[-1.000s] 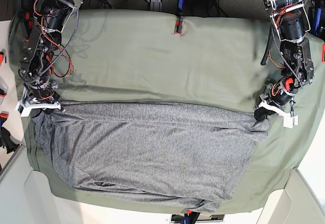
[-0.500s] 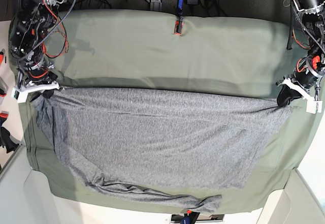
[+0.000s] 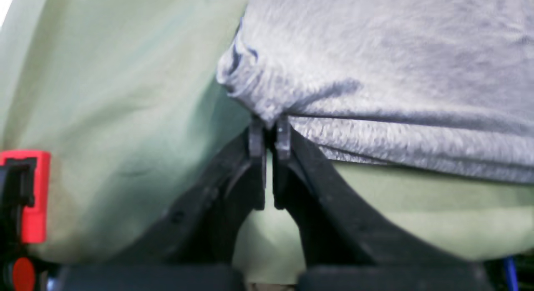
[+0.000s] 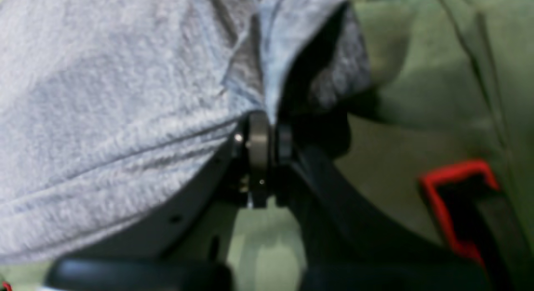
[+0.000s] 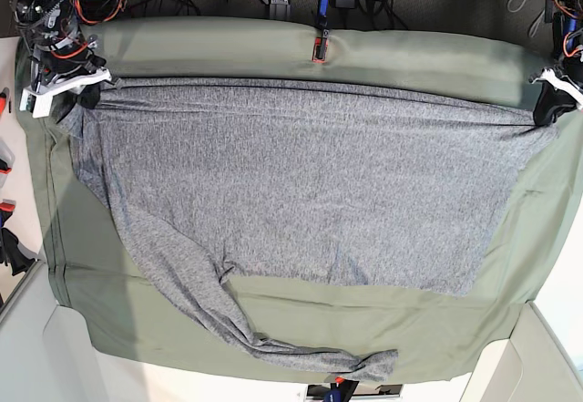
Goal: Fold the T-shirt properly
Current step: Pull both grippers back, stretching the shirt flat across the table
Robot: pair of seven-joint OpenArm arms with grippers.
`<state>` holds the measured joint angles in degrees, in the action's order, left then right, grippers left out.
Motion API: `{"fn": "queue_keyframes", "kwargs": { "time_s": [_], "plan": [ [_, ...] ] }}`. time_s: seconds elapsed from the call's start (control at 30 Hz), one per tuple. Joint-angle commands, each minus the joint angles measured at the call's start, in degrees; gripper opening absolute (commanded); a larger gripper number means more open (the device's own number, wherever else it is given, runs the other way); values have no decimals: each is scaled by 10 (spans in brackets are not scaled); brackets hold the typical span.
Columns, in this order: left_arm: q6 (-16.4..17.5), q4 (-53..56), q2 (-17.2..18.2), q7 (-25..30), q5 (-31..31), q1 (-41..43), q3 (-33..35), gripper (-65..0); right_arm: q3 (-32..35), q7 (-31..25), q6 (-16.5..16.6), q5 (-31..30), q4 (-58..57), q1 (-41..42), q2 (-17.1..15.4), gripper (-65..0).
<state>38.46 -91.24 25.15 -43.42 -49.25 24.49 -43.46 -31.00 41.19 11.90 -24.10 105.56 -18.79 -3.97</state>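
The T-shirt (image 5: 301, 183) lies spread across the olive-green cloth (image 5: 228, 42), covering most of the upper and middle frame of the base view. Its top edge runs taut from upper left to upper right. One sleeve or side portion (image 5: 273, 343) trails in a twisted strip toward the lower centre of the frame.

The right gripper (image 5: 64, 81), at the upper left of the base view, is clamped on a corner of the shirt; the right wrist view shows its jaws pressed together with grey knit pinched between them (image 4: 265, 115). The left gripper (image 5: 549, 92), at the upper right edge, is likewise clamped on the opposite corner, with fabric bunched at the closed tips (image 3: 269, 120).

Step in hand, by judgement: stretching and laying the garment flat, both corners held apart under tension. No fold appears made yet.

The next move likely calls for lowering both corners onto the cloth and releasing. The trailing strip at the lower centre then needs straightening before any fold, or the fold will trap a twist.
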Motion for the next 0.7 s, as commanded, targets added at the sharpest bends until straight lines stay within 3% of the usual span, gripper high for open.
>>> {"fn": "queue_keyframes", "kwargs": {
  "time_s": [0.0,0.5,0.57,0.67],
  "plan": [
    [6,-9,14,16,-9,8,-7,-650,-5,-17,-5,5,19,-10,-8,-650],
    [15,-9,-4,10,-9,16,-7,-650,-5,-22,-5,5,28,-25,-8,-650],
    [15,-9,-4,7,-9,16,-7,-553,-5,-22,-5,5,28,-25,-8,-626],
    [14,-9,-4,7,-9,16,-7,-388,-5,-23,13,-7,28,-25,-8,-465]
  ]
}}
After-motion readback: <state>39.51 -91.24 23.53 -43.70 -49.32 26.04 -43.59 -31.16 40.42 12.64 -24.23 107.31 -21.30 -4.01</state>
